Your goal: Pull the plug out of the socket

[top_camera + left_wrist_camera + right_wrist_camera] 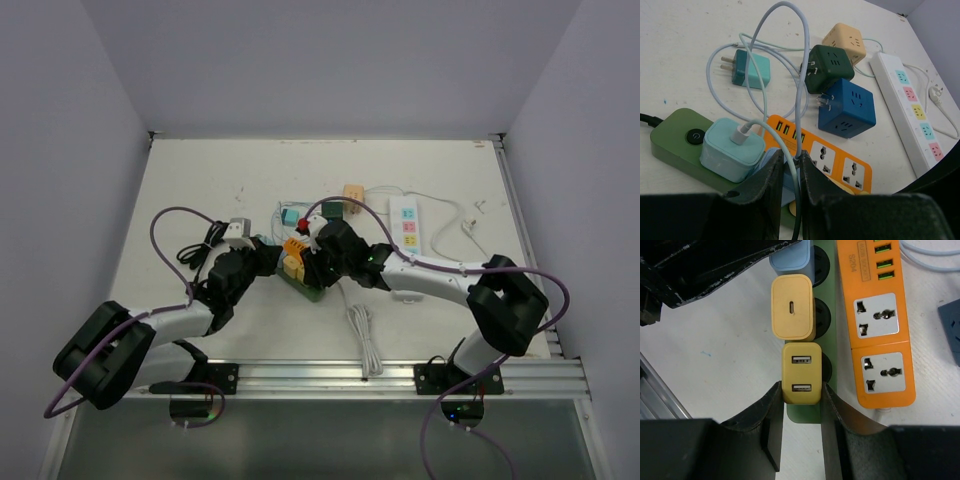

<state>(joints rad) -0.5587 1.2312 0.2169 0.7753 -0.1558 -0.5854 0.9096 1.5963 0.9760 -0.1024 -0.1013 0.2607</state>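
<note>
A green power strip [805, 412] lies mid-table, also in the top view [305, 285] and the left wrist view [675, 140]. A yellow two-port USB charger [801, 372] is plugged into its end socket, with a tan charger [792, 307] and a light blue charger [792, 257] beside it. My right gripper [801, 390] has a finger on each side of the yellow charger's lower end, touching it. My left gripper [791, 167] is nearly closed on the cable connector on top of the light blue charger [765, 162]. A teal charger [732, 150] sits further along the strip.
An orange power strip [880, 325] lies right beside the green one. Behind them are a blue cube adapter [847, 107], a dark green cube [830, 67], a tan cube [845, 40], a loose teal plug [750, 70] and a white power strip [407, 222]. Cables loop around them.
</note>
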